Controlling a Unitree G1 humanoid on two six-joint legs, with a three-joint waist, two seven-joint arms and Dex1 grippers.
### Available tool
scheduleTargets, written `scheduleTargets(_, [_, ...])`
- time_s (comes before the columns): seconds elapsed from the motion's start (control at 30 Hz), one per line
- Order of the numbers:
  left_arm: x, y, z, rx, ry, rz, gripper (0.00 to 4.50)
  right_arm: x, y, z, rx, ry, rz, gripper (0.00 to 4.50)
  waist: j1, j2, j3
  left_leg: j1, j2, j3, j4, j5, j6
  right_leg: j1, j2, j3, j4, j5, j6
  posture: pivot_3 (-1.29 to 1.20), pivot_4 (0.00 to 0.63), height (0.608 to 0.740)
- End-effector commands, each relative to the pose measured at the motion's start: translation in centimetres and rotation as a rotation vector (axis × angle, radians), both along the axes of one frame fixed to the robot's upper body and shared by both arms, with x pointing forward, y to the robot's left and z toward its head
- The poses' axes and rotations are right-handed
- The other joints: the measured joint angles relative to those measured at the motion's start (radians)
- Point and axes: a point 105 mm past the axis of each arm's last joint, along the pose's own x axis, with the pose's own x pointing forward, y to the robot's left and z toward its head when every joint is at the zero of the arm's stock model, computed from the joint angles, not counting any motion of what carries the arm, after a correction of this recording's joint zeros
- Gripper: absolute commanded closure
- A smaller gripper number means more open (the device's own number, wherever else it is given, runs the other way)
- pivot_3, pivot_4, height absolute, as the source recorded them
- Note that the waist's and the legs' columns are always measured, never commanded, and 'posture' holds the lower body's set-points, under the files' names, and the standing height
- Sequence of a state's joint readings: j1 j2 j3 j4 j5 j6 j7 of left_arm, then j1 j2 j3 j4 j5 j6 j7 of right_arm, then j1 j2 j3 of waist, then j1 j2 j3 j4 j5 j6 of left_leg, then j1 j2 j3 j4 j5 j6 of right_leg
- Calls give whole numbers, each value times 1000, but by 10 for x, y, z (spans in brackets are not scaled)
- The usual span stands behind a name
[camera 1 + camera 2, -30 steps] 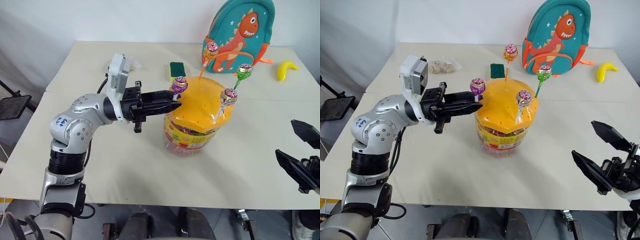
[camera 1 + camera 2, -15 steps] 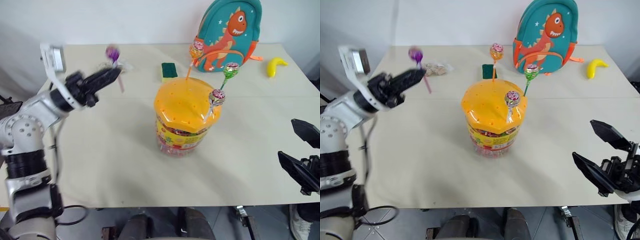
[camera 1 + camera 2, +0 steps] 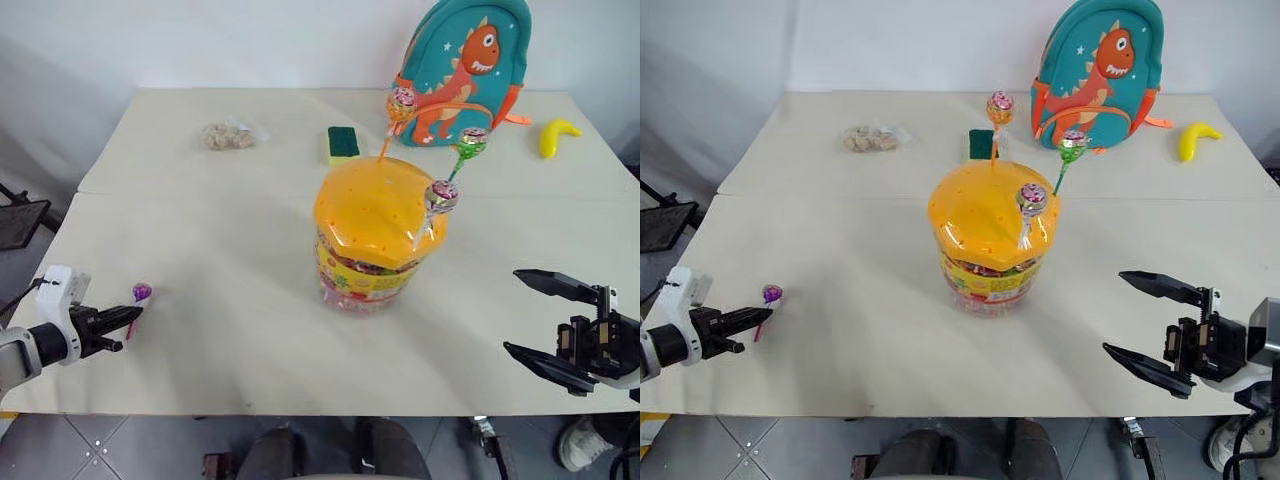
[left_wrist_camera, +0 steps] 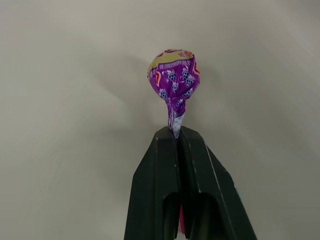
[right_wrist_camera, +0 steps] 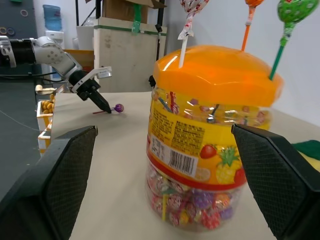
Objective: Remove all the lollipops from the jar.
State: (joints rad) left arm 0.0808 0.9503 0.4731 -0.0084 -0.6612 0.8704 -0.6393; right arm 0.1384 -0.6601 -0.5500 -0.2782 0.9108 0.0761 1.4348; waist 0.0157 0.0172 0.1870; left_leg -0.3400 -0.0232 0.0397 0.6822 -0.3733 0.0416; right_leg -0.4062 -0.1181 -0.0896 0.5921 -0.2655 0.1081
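Lollipops are the subject: three stand in the jar [image 3: 378,235], and one purple lollipop [image 3: 141,292] is held by the left claw [image 3: 122,317] near the table's front left corner. The jar, a clear tub with a domed orange lid, stands near the middle of the table [image 3: 230,240]. From the lid rise an orange-stick lollipop [image 3: 402,100] at the back, a green-stick lollipop [image 3: 471,139] toward the back right, and a white-stick lollipop [image 3: 441,194] on the right side.

The left claw is clamped on the purple lollipop's stick just below the wrapped head, and the head juts past the fingertips low over the tabletop, so setting it down looks like the step in hand. Whether it already touches the table cannot be told.

The right claw [image 3: 1146,322] hangs off the table's front right corner with its two fingers spread wide and nothing between them. It points across toward the jar. All three remaining sticks stand roughly upright, leaning slightly right, the white one on the side of the lid facing this claw. By my judgement the right arm is much nearer them, the white-stick one nearest.
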Motion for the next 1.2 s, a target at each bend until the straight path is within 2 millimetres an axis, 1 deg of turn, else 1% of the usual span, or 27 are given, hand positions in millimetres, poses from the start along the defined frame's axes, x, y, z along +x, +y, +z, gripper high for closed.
scheduleTargets(0.03, [-10, 1, -16, -7, 63, 22, 4025, -2, 0, 5, -26, -27, 13, 0, -5, 2, 0, 1, 0, 0, 0, 0, 0, 0, 0, 0, 1, 0, 0, 0, 150, 740])
scheduleTargets(0.13, [-13, 6, -16, -2, 69, 21, 3300, -2, -2, 5, -26, -21, 10, 0, -7, 3, -1, 2, 2, 1, 0, 0, -1, 0, 1, 0, 3, -1, -2, 0, 150, 740])
scheduleTargets(0.2, [-15, 12, -11, -5, 60, 9, 2695, -2, -6, 7, -17, -10, -6, 0, -9, 4, -1, 3, 2, 1, 0, -1, -1, 0, 1, 1, 3, -1, -2, 0, 150, 740])
scheduleTargets(0.23, [-16, 14, -4, -13, 40, -24, 2427, -2, -8, 9, -9, -10, -17, 0, -12, 4, -1, 2, 2, 1, 0, -1, -1, 0, 1, 1, 3, -1, -3, 0, 150, 740])
scheduleTargets(0.33, [-15, 29, 27, 0, -64, -115, 1580, -1, -16, 17, 35, -25, -73, 0, -18, 4, -1, 2, 2, 1, -1, -1, -1, -1, 1, 1, 4, -2, -4, 0, 150, 740])
scheduleTargets(0.37, [-15, 29, 38, 16, -110, -179, 1580, -1, -19, 20, 56, -31, -94, 0, -18, 4, -1, 2, 3, 1, -1, -1, -2, -2, 1, 0, 4, -2, -4, 0, 150, 740])
scheduleTargets(0.43, [-17, 21, 60, 33, -192, -331, 1580, 0, -23, 26, 97, -40, -132, 0, -17, 3, -1, 0, 3, 1, -1, -1, -2, -3, 1, 0, 4, -3, -5, 0, 150, 740])
scheduleTargets(0.5, [-17, 14, 75, 19, -243, -415, 1580, 1, -25, 29, 115, -44, -156, 0, -13, 2, -1, -1, 3, 1, -1, -2, -1, -3, 1, 0, 3, -3, -5, 0, 150, 740])
scheduleTargets(0.53, [-13, 8, 86, 18, -284, -459, 1580, 1, -24, 31, 117, -48, -169, 0, -10, 2, -1, -1, 3, 1, -1, -2, -1, -3, 1, 0, 3, -3, -5, 0, 150, 740])
scheduleTargets(0.6, [2, -13, 112, 41, -426, -558, 1580, 1, -25, 34, 125, -57, -198, 0, -2, 2, -1, -1, 1, 1, -1, -3, 0, -3, 0, 0, 3, -2, -5, 0, 150, 740])
scheduleTargets(0.63, [11, -29, 128, -1, -508, -602, 1580, 2, -25, 37, 129, -67, -213, 0, 8, 2, -1, -2, 2, 1, -1, -3, 0, -4, 0, 0, 2, -2, -4, 0, 150, 740])
scheduleTargets(0.67, [21, -58, 145, -54, -602, -693, 1231, 2, -27, 40, 144, -80, -232, 0, 9, 2, -1, -2, 1, 1, 0, -2, 0, -4, 0, 0, 3, -2, -4, 0, 150, 740])
scheduleTargets(0.73, [34, -111, 170, -150, -724, -866, 768, 3, -29, 45, 172, -105, -263, 0, 24, 2, -1, -3, 1, 0, 1, -2, 1, -3, 0, -1, 4, -1, -2, 0, 150, 740])
scheduleTargets(0.77, [37, -125, 176, -169, -754, -913, 444, 4, -30, 46, 180, -112, -271, 0, 27, 1, -1, -4, 0, -1, 3, -1, 2, -2, 0, -1, 6, 0, 0, 0, 150, 740])
scheduleTargets(0.8, [44, -147, 183, -202, -798, -973, 168, 4, -30, 48, 196, -124, -282, 0, 26, 1, -1, -6, -1, -1, 5, -1, 2, -3, 1, -2, 6, 1, 1, 0, 150, 740])
scheduleTargets(0.83, [49, -167, 188, -234, -830, -1036, 61, 4, -30, 51, 213, -136, -291, 0, 27, 1, -1, -10, -1, 0, 9, -1, 2, -5, 2, -1, 7, 2, 3, 0, 150, 740])
scheduleTargets(0.9, [63, -205, 200, -289, -877, -1103, 61, 1, -30, 55, 249, -157, -310, 0, 28, 1, -1, -13, -1, 0, 17, -2, 3, -6, 6, -4, 11, 2, 3, 0, 150, 740])
scheduleTargets(0.97, [76, -232, 208, -319, -902, -1128, 61, -2, -29, 57, 268, -169, -322, 0, 25, -1, 0, -13, -3, 3, 17, -2, 5, -6, 8, -10, 11, 3, 4, 0, 150, 740])
scheduleTargets(1.03, [84, -251, 216, -358, -908, -1136, 61, -5, -28, 58, 281, -178, -334, 0, 16, -2, 0, -13, -3, 5, 17, -1, 5, -6, 9, -10, 11, 3, 5, 0, 150, 740])
scheduleTargets(1.1, [89, -268, 225, -389, -922, -1147, 61, -8, -27, 60, 288, -196, -347, 0, 9, -2, 0, -13, -2, 5, 17, -1, 5, -6, 9, -10, 10, 3, 5, 0, 150, 740])
scheduleTargets(1.2, [94, -288, 228, -390, -906, -1171, 61, -10, -26, 61, 288, -199, -361, 0, 9, -2, 1, -13, -1, 5, 17, -1, 6, -6, 9, -10, 10, 3, 5, 0, 150, 740])
